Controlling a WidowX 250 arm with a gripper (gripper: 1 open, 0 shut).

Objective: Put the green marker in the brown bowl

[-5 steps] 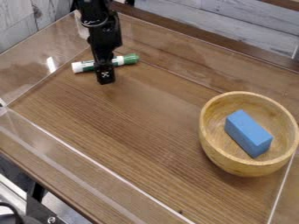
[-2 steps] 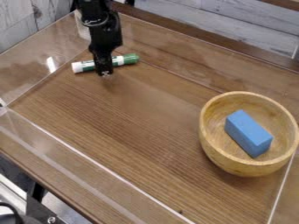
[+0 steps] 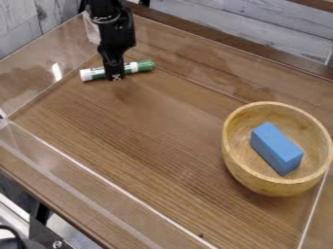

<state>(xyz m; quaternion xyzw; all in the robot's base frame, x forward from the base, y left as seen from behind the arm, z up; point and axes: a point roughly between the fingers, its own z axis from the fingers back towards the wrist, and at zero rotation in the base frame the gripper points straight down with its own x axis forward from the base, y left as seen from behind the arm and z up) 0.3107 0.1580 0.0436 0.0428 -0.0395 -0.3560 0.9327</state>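
Item: gripper (image 3: 117, 74), 1, jaws at the green marker (image 3: 116, 69), which lies on the table (image 3: 143, 146) at far left, well apart from the brown bowl (image 3: 276, 148).

Risks I note: an off-centre pinch could let the barrel pivot or slip on lifting.

Count: 1 marker, 1 bowl, 1 blue block (image 3: 276, 147) inside the bowl.
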